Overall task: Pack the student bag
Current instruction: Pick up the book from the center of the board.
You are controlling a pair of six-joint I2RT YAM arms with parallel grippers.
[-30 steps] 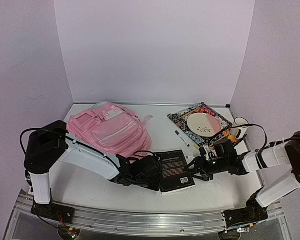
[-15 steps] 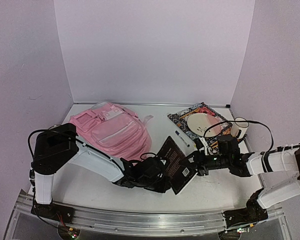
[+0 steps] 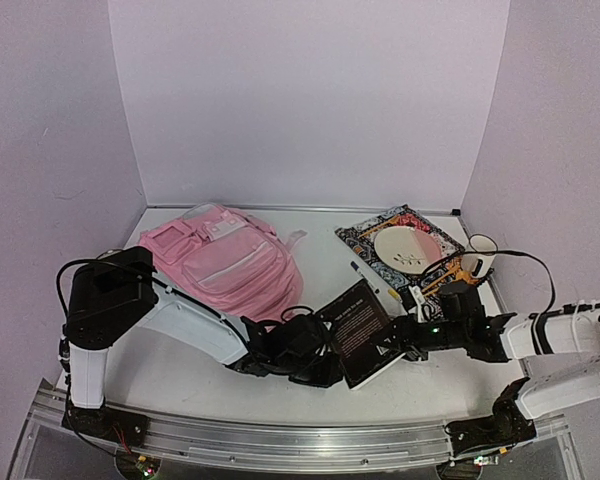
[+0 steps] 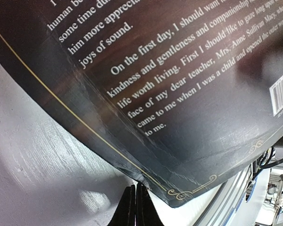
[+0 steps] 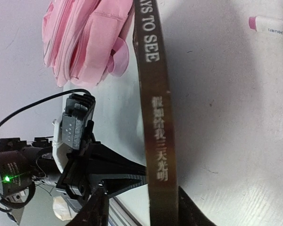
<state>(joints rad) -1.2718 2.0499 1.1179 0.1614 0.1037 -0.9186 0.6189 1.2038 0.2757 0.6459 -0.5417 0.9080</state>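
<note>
Student bag (image 3: 225,262) packing: propping black book (image 3: 363,330) tilted with pressed-together left jaws, letting right jaws straddle spine; cannot tell whether gripping

One pink student bag (image 3: 225,262), one black paperback book (image 3: 360,330), one patterned notebook (image 3: 360,238), one pale round disc (image 3: 405,247), two marker pens (image 3: 365,276), one white mug (image 3: 477,262), and two robot arms: left arm (image 3: 180,318), right arm (image 3: 555,335).
</note>
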